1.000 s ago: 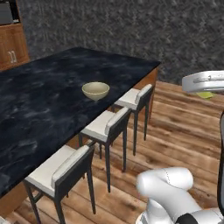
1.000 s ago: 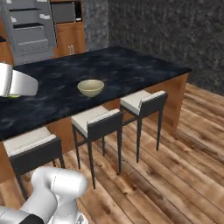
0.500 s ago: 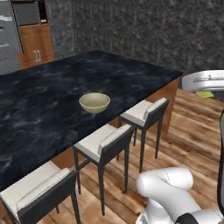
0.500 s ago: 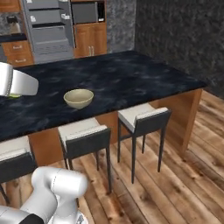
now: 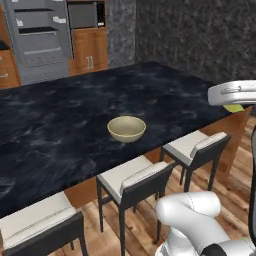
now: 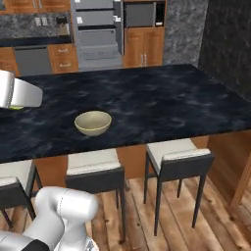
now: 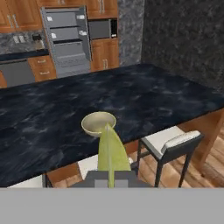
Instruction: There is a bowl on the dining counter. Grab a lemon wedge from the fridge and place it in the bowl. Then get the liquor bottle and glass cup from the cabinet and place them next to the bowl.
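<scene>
My gripper (image 7: 111, 176) is shut on a yellow-green lemon wedge (image 7: 111, 151) that sticks up between the finger tips. A sliver of the wedge (image 5: 233, 107) shows under my white hand at the right edge, and again (image 6: 17, 107) at the left edge. The olive-yellow bowl (image 5: 127, 128) (image 6: 92, 122) (image 7: 99, 123) sits near the front edge of the black dining counter (image 5: 55, 120) (image 6: 166, 100) (image 7: 39, 118), ahead of and below the wedge. The grey fridge (image 5: 39, 42) (image 6: 95, 37) (image 7: 65, 37) stands beyond the counter with its shelves showing. The liquor bottle and glass cup are out of view.
White-seated stools (image 5: 196, 147) (image 5: 134, 181) (image 6: 179, 158) (image 6: 93, 169) line the counter's near side, between me and the bowl. Wooden cabinets (image 7: 104, 52) and a built-in oven (image 5: 86, 15) flank the fridge. A dark stone wall (image 5: 200, 35) rises to the right.
The whole picture has shifted as the base drove: the counter and bowl have swung toward the middle and the fridge wall has come into view. The wedge stays in the shut gripper.
</scene>
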Robot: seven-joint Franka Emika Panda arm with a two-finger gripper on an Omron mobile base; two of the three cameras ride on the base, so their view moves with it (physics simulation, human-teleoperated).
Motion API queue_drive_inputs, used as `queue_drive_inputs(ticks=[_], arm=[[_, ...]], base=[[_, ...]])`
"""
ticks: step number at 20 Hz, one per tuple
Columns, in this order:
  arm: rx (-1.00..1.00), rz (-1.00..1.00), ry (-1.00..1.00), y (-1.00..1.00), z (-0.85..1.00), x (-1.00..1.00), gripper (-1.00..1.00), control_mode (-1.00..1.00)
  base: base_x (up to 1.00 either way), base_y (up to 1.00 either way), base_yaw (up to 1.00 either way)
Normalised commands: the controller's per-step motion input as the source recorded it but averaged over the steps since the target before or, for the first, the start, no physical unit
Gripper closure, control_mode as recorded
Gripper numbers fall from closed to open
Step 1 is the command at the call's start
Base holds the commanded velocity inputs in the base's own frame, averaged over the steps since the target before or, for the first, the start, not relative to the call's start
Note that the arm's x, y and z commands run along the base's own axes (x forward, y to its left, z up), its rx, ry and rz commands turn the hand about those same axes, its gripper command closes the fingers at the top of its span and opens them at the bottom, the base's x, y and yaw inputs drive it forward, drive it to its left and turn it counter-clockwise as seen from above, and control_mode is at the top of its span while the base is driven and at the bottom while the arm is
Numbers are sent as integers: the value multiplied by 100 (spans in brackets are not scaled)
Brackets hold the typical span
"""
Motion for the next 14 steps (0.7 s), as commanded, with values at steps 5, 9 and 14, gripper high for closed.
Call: queue_drive_inputs(ticks=[5,9,14], arm=[[0,0,0,0,0,0,100,100],[0,0,0,0,0,0,100,100],[0,0,0,0,0,0,100,100]], base=[[67,-29,46],[61,-30,47],[62,-33,44]])
